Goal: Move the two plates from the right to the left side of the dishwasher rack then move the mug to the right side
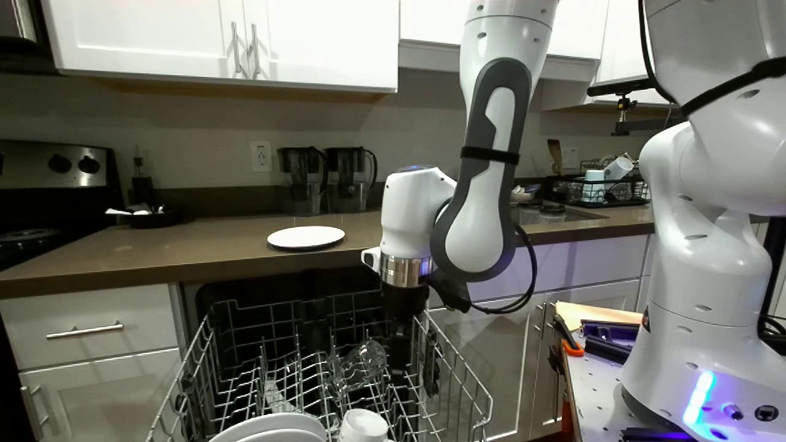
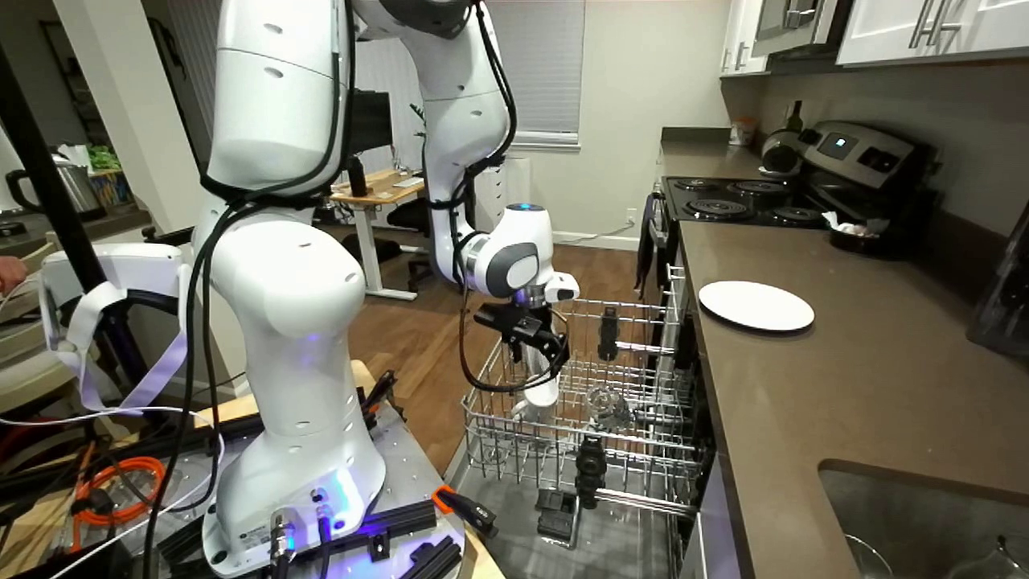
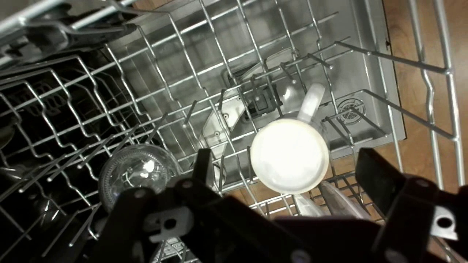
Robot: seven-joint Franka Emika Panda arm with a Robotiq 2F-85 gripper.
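Exterior views, both of them, take in the arm's white base [image 2: 281, 474] with its glowing blue strip [image 2: 349, 489]; the print [image 2: 255, 536] near its foot is too small to read. In an exterior view the arm [image 1: 482, 239] slopes down from the top of the frame, right of centre, and its wrist hangs vertical, pointing into the dishwasher rack [image 1: 299, 362]. At the bottom of the wrist view is the gripper [image 3: 285, 164], its black fingers [image 3: 203, 168] wide apart, with the mug [image 3: 289, 157] seen between them and a gap on both sides.

That mug sits in the rack, bottom up by the look of it, its handle [image 3: 311, 101] toward the upper right of the frame. In an exterior view it is at the bottom edge, just right of the two plates [image 1: 276, 423], which overlap and are cut off by the frame. Among the tines, left in the wrist view, is a clear glass [image 3: 140, 171].

In an exterior view, a black dish drainer [image 1: 568, 195] at right holds a pale cup [image 1: 594, 186] and a tilted white one.
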